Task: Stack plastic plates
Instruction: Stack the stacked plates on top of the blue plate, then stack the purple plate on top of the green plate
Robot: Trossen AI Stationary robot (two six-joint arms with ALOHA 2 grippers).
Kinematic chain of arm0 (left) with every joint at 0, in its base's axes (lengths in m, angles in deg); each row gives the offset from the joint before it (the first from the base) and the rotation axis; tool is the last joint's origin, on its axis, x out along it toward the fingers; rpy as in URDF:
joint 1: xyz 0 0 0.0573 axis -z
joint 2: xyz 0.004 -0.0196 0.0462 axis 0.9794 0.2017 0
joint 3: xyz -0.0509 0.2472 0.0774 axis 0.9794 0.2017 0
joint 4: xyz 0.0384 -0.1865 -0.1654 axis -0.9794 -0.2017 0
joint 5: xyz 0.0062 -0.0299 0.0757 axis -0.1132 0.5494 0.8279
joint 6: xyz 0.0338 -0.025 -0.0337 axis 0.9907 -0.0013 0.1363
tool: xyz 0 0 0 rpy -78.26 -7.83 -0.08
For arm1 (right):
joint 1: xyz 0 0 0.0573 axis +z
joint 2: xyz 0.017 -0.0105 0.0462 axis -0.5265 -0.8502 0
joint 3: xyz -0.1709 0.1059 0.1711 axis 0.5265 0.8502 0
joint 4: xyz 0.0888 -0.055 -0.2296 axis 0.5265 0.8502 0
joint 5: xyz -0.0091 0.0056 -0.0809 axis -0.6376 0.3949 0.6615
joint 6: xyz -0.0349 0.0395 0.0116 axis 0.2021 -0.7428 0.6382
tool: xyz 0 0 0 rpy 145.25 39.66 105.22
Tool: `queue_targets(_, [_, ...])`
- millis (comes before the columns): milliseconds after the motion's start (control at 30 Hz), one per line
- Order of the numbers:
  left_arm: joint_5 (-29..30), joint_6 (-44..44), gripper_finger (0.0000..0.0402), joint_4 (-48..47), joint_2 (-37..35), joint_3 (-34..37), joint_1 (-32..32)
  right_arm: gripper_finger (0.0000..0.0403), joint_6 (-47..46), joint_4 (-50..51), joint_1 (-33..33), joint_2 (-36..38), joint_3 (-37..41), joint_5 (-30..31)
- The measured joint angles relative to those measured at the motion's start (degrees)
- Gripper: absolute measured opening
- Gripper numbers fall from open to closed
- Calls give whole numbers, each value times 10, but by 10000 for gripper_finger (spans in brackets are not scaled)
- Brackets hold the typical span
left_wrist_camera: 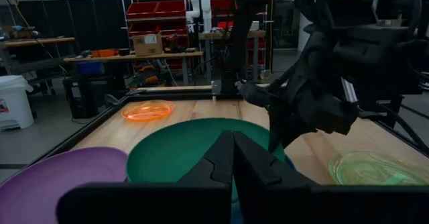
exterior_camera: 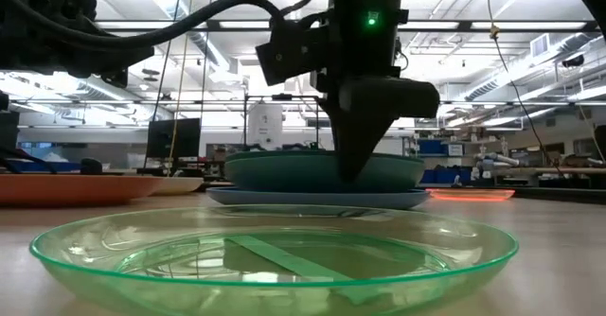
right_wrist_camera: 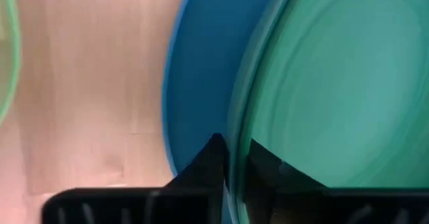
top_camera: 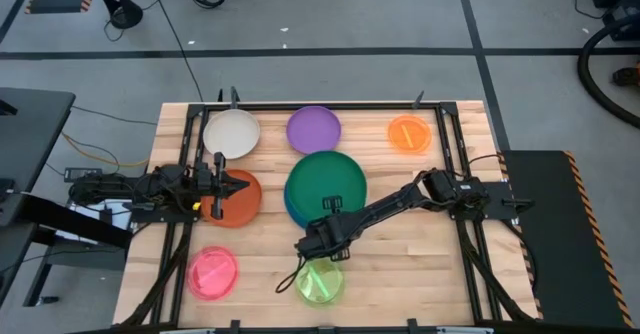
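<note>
The dark green plate (top_camera: 325, 177) lies on the blue plate (top_camera: 291, 212) at mid-table; I cannot make out a teal plate. My right gripper (top_camera: 318, 239) is at the stack's near rim, shut on the green plate. My left gripper (top_camera: 240, 186) is shut and hovers over the rust-orange plate (top_camera: 228, 202), holding nothing. Flat on the table lie the cream plate (top_camera: 232, 134), the purple plate (top_camera: 313, 129), the translucent orange plate (top_camera: 409, 134), the pink plate (top_camera: 213, 272) and the lime plate (top_camera: 320, 282). My right gripper (right_wrist_camera: 234, 158) pinches the dark green plate's near rim (right_wrist_camera: 234, 133): one finger (right_wrist_camera: 209, 163) is outside the rim over the blue plate (right_wrist_camera: 194, 70), the other inside the plate. It comes from above, slanting down. The plate sits about level over the blue one; whether it is lifted, I cannot tell.
A dark frame (top_camera: 440, 144) runs along the wooden table's edges. The lime plate (exterior_camera: 275, 254) lies just on the near side of my right gripper (exterior_camera: 355, 169). Bare wood (top_camera: 400, 264) lies at the near right.
</note>
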Motion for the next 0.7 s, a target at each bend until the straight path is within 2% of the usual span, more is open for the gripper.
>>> queue_targets(200, [0, 0, 11, 0, 0, 0, 0, 115, -1, 1, 1, 0, 0, -7])
queue_targets(333, [0, 0, 11, 0, 0, 0, 0, 147, -4, 20, 7, 0, -17, -9])
queue_targets(567, [0, 0, 11, 0, 0, 0, 0, 168, -4, 68, 25, 1, -137, -11])
queue_targets(700, [0, 0, 11, 0, 0, 0, 0, 167, -10, 56, 25, 1, -208, 16])
